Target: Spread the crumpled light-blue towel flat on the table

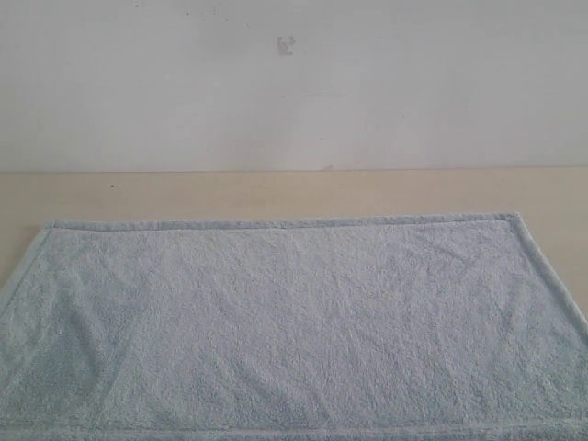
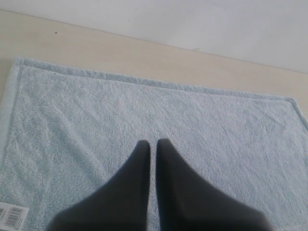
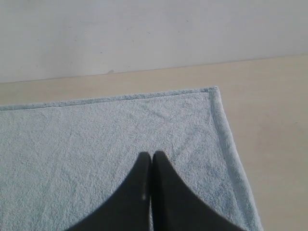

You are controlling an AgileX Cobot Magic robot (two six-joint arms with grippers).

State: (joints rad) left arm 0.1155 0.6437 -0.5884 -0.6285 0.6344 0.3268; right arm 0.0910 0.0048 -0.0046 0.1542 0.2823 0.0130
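Note:
The light-blue towel lies spread out flat on the cream table, its hemmed far edge straight and both far corners showing. No arm appears in the exterior view. In the left wrist view my left gripper hovers above the towel, its dark fingers nearly together with only a thin slit between them and nothing held. A white barcode label sits at a towel corner. In the right wrist view my right gripper is shut and empty above the towel, near its far right corner.
A pale grey-white wall rises behind the table's far edge. Bare tabletop runs along the towel's right side, and a strip of table shows beyond the towel's far hem.

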